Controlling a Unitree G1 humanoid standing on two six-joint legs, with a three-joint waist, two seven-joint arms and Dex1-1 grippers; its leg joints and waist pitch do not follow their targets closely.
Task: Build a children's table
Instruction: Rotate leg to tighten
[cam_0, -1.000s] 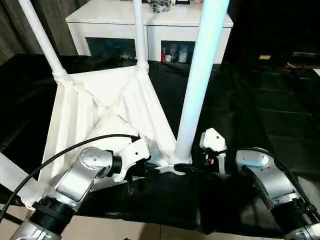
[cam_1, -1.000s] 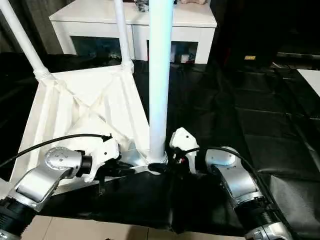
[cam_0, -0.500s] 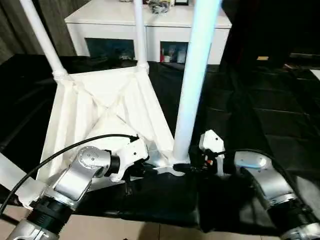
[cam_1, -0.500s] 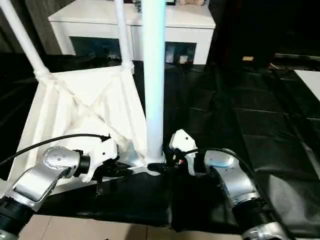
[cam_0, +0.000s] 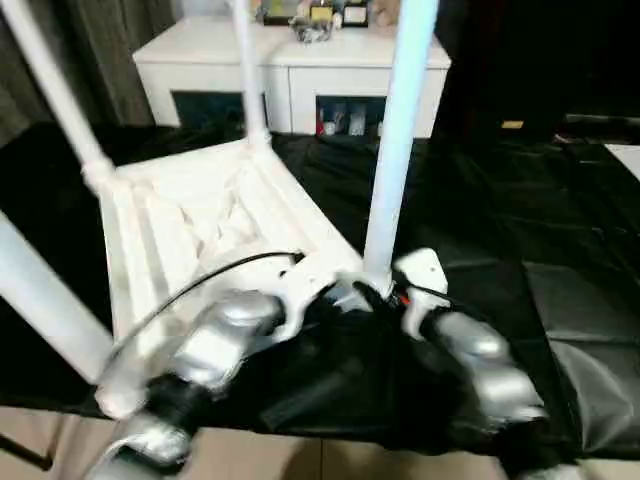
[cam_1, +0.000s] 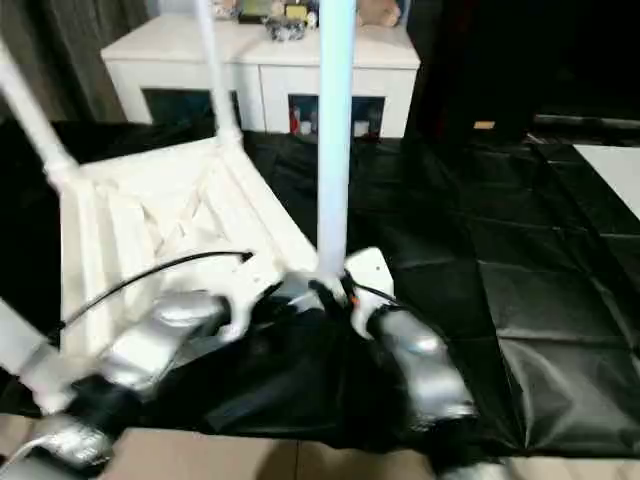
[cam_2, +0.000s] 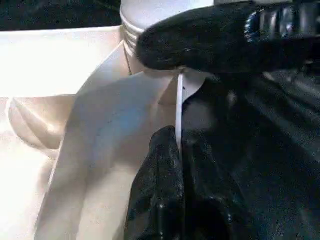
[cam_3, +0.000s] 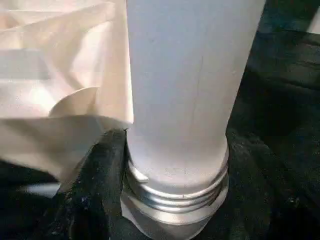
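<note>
The white tabletop (cam_0: 200, 210) lies upside down on the black sheet, ribs up. Three of its legs (cam_0: 245, 70) (cam_0: 55, 90) (cam_0: 40, 300) stand in their corners. The near right leg (cam_0: 397, 150) stands upright in its corner socket. My right gripper (cam_0: 385, 292) is at that leg's foot, with black fingers (cam_3: 95, 185) pressed against the threaded base (cam_3: 177, 195) on both sides. My left gripper (cam_2: 179, 140) is shut on the thin tabletop rim (cam_2: 179, 100) next to the same socket. It sits just left of the right gripper (cam_2: 200, 40).
A white cabinet (cam_0: 290, 60) with glass doors stands behind the table, small items on top. The black sheet (cam_0: 520, 250) spreads wide to the right. Pale floor (cam_0: 300, 465) shows along the near edge under my forearms.
The whole picture has shifted and tilted, so the camera has moved. Both forearms now crowd closer to the near right corner. The left grip on the rim is unchanged.
</note>
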